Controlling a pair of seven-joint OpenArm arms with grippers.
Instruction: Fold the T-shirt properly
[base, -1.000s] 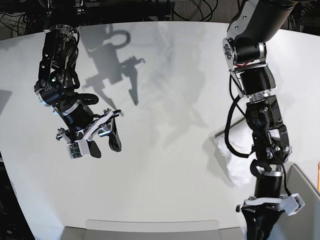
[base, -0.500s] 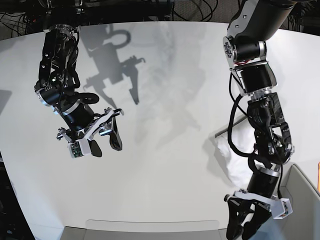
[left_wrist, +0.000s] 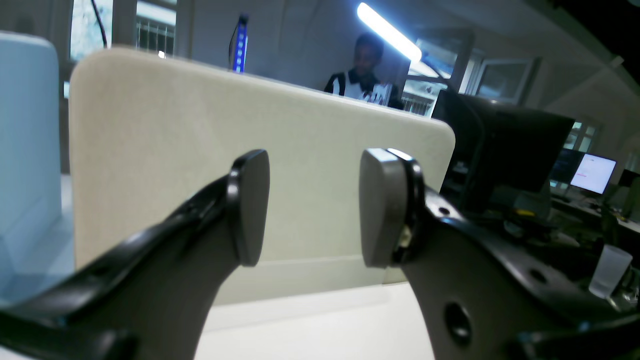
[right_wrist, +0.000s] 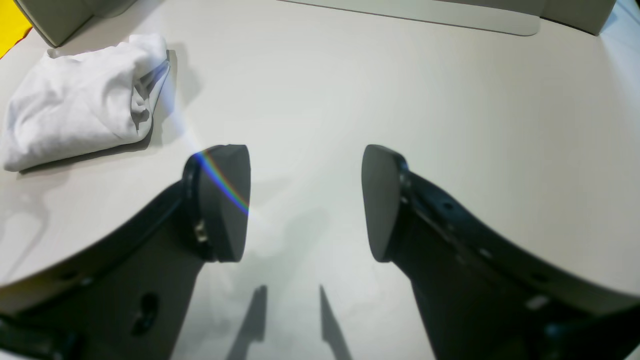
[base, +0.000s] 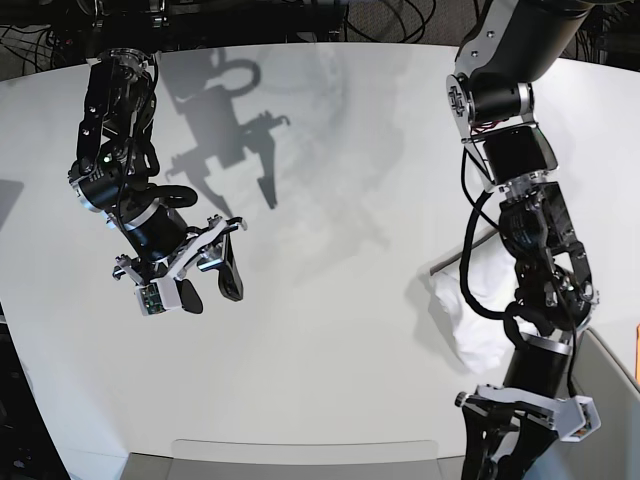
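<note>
The T-shirt is a white folded bundle on the pale table near the right edge, partly hidden behind my left arm. In the right wrist view the T-shirt lies at the upper left, well away from the fingers. My left gripper hangs open near the table's front edge, below the bundle and clear of it. In its own view the left gripper holds nothing and faces a beige panel. My right gripper hovers open over bare table at the left; the right gripper is empty.
A beige panel stands along the table's near edge, low in the base view. A grey bin corner sits at the far right. Beyond the panel are a person and monitors.
My left gripper has opened and shifted and turned only slightly near the T-shirt, which stays on the table. The right arm has not moved.
</note>
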